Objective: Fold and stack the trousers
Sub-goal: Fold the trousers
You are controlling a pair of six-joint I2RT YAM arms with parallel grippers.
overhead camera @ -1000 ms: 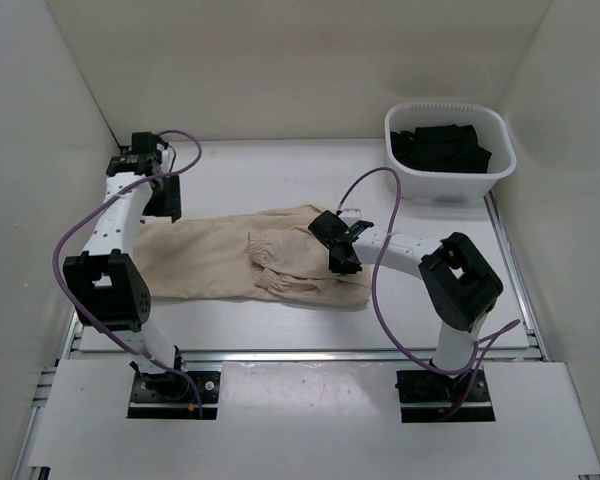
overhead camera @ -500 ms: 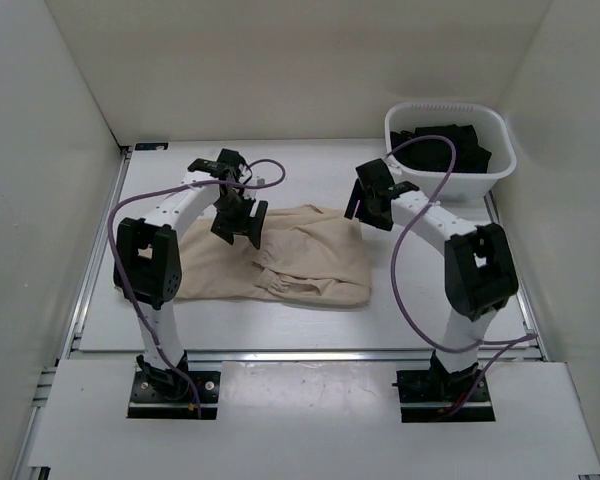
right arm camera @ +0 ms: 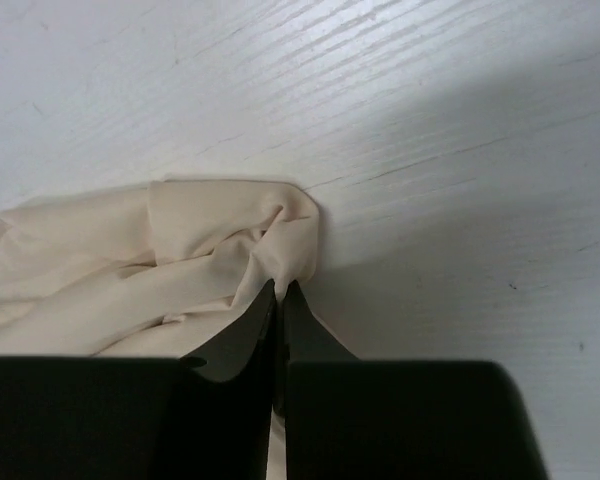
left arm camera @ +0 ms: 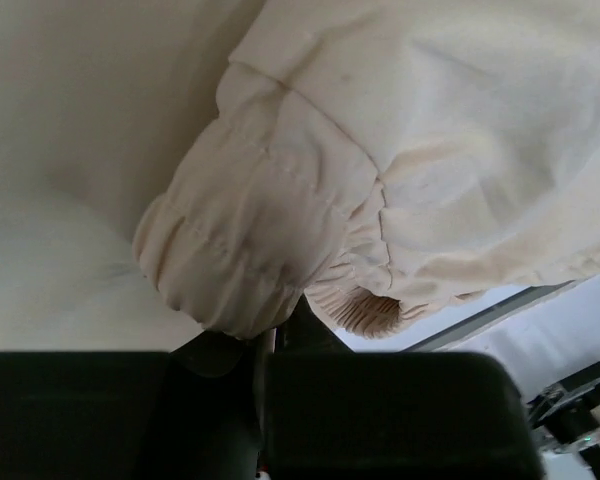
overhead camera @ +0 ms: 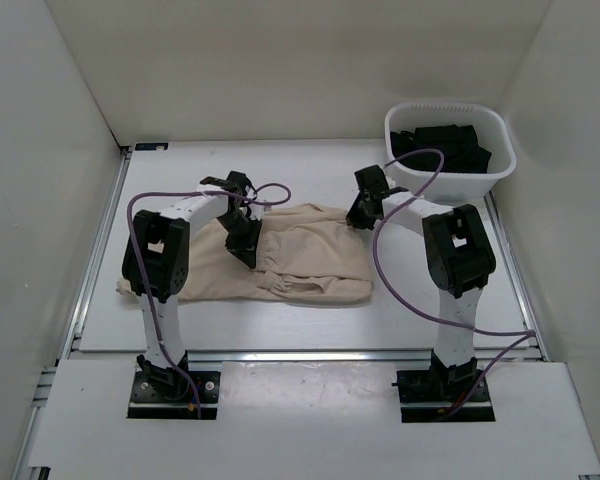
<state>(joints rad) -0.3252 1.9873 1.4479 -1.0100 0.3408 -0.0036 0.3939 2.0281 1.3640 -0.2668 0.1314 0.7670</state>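
Observation:
The beige trousers [overhead camera: 305, 262] lie flat across the middle of the table, partly folded, with one end reaching toward the left edge. My left gripper [overhead camera: 243, 247] is down on their middle. In the left wrist view it [left arm camera: 276, 328] is shut on a gathered, elastic-ribbed fold of the trousers [left arm camera: 310, 150], and the cloth hides the fingertips. My right gripper [overhead camera: 359, 216] sits at the trousers' far right corner. The right wrist view shows it [right arm camera: 280, 287] shut on a bunched tip of the trousers [right arm camera: 180, 250], just above the white table.
A white basket [overhead camera: 450, 188] holding dark clothes [overhead camera: 440, 146] stands at the back right, close behind the right arm. White walls enclose the table on three sides. A metal rail [overhead camera: 310, 352] runs along the near edge.
The left arm swung from the far left edge to the trousers' middle. The right arm moved from the trousers' front to their far right corner. Both grippers shut on cloth.

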